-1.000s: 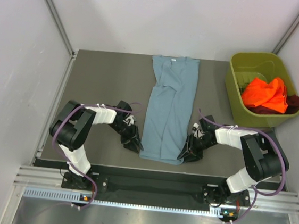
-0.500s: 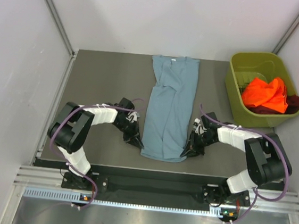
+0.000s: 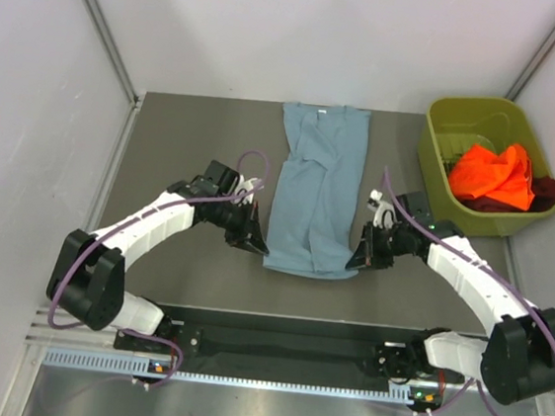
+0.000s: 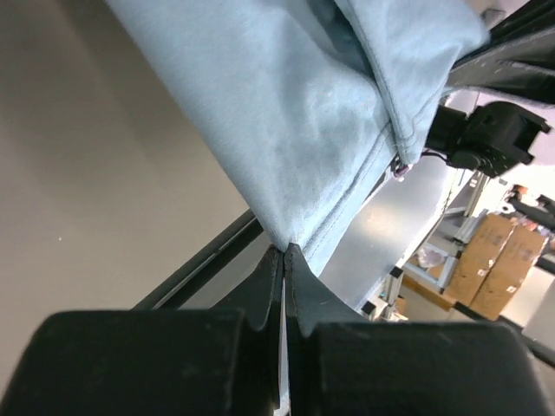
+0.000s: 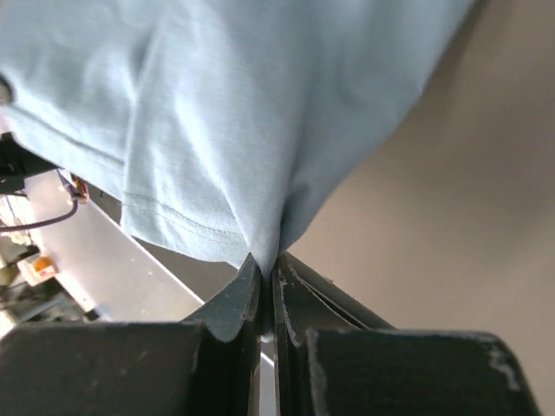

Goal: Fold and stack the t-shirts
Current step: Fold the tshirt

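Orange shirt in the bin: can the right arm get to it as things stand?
Probably not yet. The right gripper is shut on the near corner of the blue-grey shirt and must let go first. Otherwise the way looks free: the orange shirt lies on top in the open bin.
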Controlling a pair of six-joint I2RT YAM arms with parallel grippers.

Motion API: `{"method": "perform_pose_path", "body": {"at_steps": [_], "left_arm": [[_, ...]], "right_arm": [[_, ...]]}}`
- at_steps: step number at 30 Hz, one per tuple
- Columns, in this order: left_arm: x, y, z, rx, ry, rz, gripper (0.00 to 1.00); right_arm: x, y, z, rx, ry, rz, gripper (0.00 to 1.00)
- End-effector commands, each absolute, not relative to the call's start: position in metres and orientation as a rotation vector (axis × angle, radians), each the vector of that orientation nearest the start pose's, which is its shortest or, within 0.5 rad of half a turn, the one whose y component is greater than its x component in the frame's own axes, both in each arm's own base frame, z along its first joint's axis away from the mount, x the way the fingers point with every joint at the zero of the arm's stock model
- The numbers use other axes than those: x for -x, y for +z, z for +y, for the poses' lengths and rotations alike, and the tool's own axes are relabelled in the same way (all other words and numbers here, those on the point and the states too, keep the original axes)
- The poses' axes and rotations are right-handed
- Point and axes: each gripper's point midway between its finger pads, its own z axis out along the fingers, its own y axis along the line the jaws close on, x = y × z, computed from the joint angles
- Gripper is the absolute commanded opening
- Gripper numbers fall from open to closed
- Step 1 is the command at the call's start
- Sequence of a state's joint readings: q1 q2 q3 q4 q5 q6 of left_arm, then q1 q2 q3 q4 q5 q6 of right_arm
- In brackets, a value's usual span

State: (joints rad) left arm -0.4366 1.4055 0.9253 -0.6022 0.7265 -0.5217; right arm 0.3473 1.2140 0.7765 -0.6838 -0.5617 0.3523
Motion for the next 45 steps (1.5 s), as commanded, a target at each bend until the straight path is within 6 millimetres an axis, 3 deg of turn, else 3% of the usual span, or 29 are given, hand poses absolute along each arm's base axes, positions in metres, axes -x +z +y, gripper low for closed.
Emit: {"method": "perform_pose_path", "body": {"at_steps": [1, 5, 7, 9, 10, 11, 13, 14, 16, 17, 18, 19, 20, 22, 23, 24, 25, 26, 28, 29, 30, 31, 32, 33, 35, 36, 38, 45], "left_arm": [[-0.197, 0.163, -0.242, -0.303, -1.308, 2.665, 0.0], [-0.211, 0.194, -0.252, -0.379, -1.346, 2.56, 0.0], [-0.225, 0.216, -0.259, -0.424, -1.357, 2.478, 0.0], [-0.24, 0.222, -0.264, -0.432, -1.344, 2.455, 0.0], [-0.252, 0.236, -0.267, -0.447, -1.325, 2.406, 0.0], [-0.265, 0.235, -0.269, -0.44, -1.312, 2.395, 0.0], [-0.288, 0.25, -0.272, -0.44, -1.286, 2.334, 0.0], [-0.305, 0.242, -0.271, -0.41, -1.272, 2.346, 0.0], [-0.328, 0.25, -0.272, -0.396, -1.267, 2.312, 0.0], [-0.344, 0.237, -0.271, -0.369, -1.263, 2.342, 0.0], [-0.354, 0.234, -0.271, -0.362, -1.256, 2.344, 0.0], [-0.366, 0.241, -0.271, -0.364, -1.247, 2.316, 0.0], [-0.381, 0.227, -0.269, -0.337, -1.239, 2.341, 0.0], [-0.403, 0.23, -0.27, -0.325, -1.231, 2.315, 0.0], [-0.417, 0.211, -0.269, -0.294, -1.231, 2.352, 0.0], [-0.426, 0.206, -0.269, -0.28, -1.234, 2.359, 0.0], [-0.44, 0.213, -0.271, -0.276, -1.241, 2.334, 0.0], [-0.451, 0.194, -0.273, -0.255, -1.243, 2.365, 0.0], [-0.472, 0.196, -0.276, -0.271, -1.223, 2.325, 0.0], [-0.482, 0.179, -0.279, -0.261, -1.221, 2.341, 0.0], [-0.491, 0.186, -0.281, -0.272, -1.217, 2.312, 0.0], [-0.497, 0.173, -0.283, -0.263, -1.218, 2.326, 0.0], [-0.504, 0.172, -0.284, -0.266, -1.21, 2.308, 0.0], [-0.51, 0.174, -0.285, -0.267, -1.201, 2.292, 0.0], [-0.516, 0.164, -0.285, -0.259, -1.187, 2.298, 0.0], [-0.519, 0.164, -0.285, -0.26, -1.176, 2.292, 0.0], [-0.524, 0.16, -0.283, -0.253, -1.166, 2.291, 0.0], [-0.547, 0.158, -0.263, -0.205, -1.094, 2.267, 0.0]], "right_arm": [[-0.201, 0.141, 0.174, 0.297, 0.917, 2.612, 0.0], [-0.222, 0.18, 0.18, 0.362, 0.913, 2.493, 0.0], [-0.232, 0.189, 0.182, 0.364, 0.911, 2.472, 0.0], [-0.247, 0.202, 0.185, 0.364, 0.907, 2.44, 0.0], [-0.255, 0.207, 0.185, 0.354, 0.903, 2.422, 0.0], [-0.265, 0.219, 0.187, 0.351, 0.903, 2.39, 0.0], [-0.281, 0.22, 0.19, 0.335, 0.908, 2.383, 0.0], [-0.29, 0.227, 0.192, 0.331, 0.911, 2.365, 0.0], [-0.309, 0.222, 0.19, 0.294, 0.911, 2.367, 0.0], [-0.318, 0.226, 0.189, 0.271, 0.921, 2.358, 0.0], [-0.328, 0.215, 0.187, 0.243, 0.925, 2.386, 0.0], [-0.341, 0.214, 0.179, 0.205, 0.917, 2.378, 0.0], [-0.351, 0.214, 0.175, 0.179, 0.914, 2.373, 0.0], [-0.376, 0.197, 0.158, 0.086, 0.902, 2.396, 0.0], [-0.387, 0.198, 0.153, 0.071, 0.904, 2.384, 0.0], [-0.398, 0.184, 0.148, 0.043, 0.896, 2.411, 0.0], [-0.41, 0.181, 0.139, 0.014, 0.884, 2.401, 0.0], [-0.42, 0.186, 0.136, 0.013, 0.889, 2.381, 0.0], [-0.438, 0.171, 0.128, -0.024, 0.888, 2.402, 0.0], [-0.45, 0.179, 0.127, -0.007, 0.898, 2.374, 0.0], [-0.458, 0.165, 0.126, -0.022, 0.905, 2.4, 0.0], [-0.466, 0.163, 0.126, -0.024, 0.909, 2.399, 0.0], [-0.477, 0.17, 0.126, -0.012, 0.911, 2.374, 0.0], [-0.484, 0.155, 0.127, -0.02, 0.916, 2.4, 0.0], [-0.499, 0.159, 0.13, -0.018, 0.93, 2.376, 0.0], [-0.504, 0.147, 0.133, -0.021, 0.937, 2.395, 0.0], [-0.513, 0.145, 0.136, -0.017, 0.94, 2.39, 0.0], [-0.517, 0.125, 0.164, 0.02, 0.994, 2.415, 0.0]]}}
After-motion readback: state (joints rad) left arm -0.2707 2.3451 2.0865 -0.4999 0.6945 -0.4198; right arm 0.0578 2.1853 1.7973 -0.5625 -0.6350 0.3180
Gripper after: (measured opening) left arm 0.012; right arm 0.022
